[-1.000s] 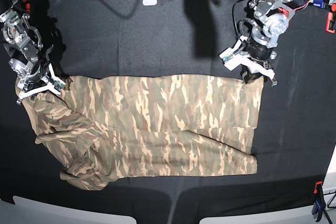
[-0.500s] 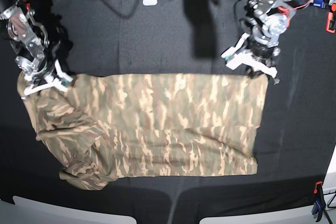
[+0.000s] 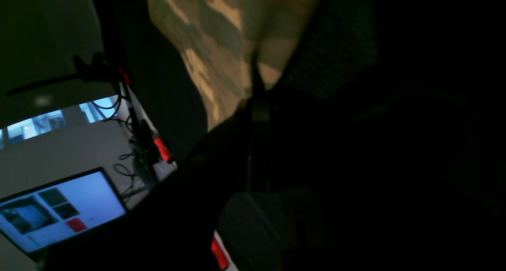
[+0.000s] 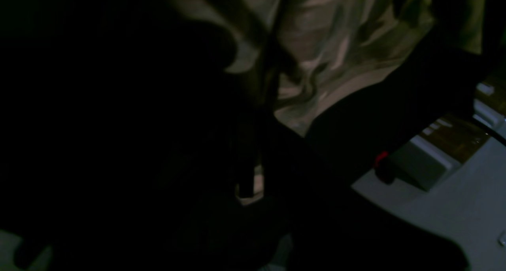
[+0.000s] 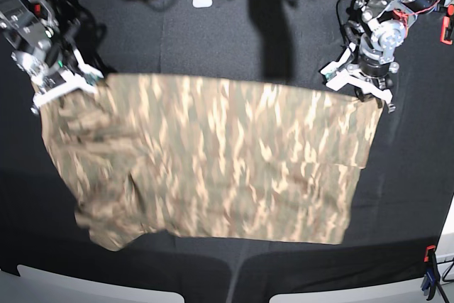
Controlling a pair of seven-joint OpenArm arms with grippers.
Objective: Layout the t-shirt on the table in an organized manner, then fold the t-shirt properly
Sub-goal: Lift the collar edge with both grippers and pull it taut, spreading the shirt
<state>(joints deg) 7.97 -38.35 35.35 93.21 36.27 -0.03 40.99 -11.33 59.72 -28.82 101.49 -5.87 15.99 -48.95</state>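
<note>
In the base view the table [image 5: 213, 40] is draped in black cloth and fills nearly the whole picture, with cables and a pale strip along its far edge and a red clamp [image 5: 447, 31] at the far right. The t-shirt [image 5: 213, 161] is spread wide across the middle, its camouflage streaks blurred; its top edge runs from the far left to the far right. The left side of the cloth is bunched and wrinkled, the lower left corner lumpy, while the right half looks flatter. The right gripper [image 5: 60, 83], at the picture's left, is closed on the shirt's upper left corner. The left gripper [image 5: 360, 84], at the picture's right, is closed on the upper right corner.

The left wrist view is very dark. A strip of the t-shirt [image 3: 221, 45] hangs from the top down to the left gripper [image 3: 255, 105], whose jaws meet narrowly on the cloth. To the left, beyond the table edge, a lit monitor [image 3: 59, 211] and some cables show.

The right wrist view is darker still. The t-shirt [image 4: 336, 57] shows pale and folded at the top, pinched at the closed right gripper [image 4: 272, 81]. A grey floor or bench lies at the lower right.
</note>
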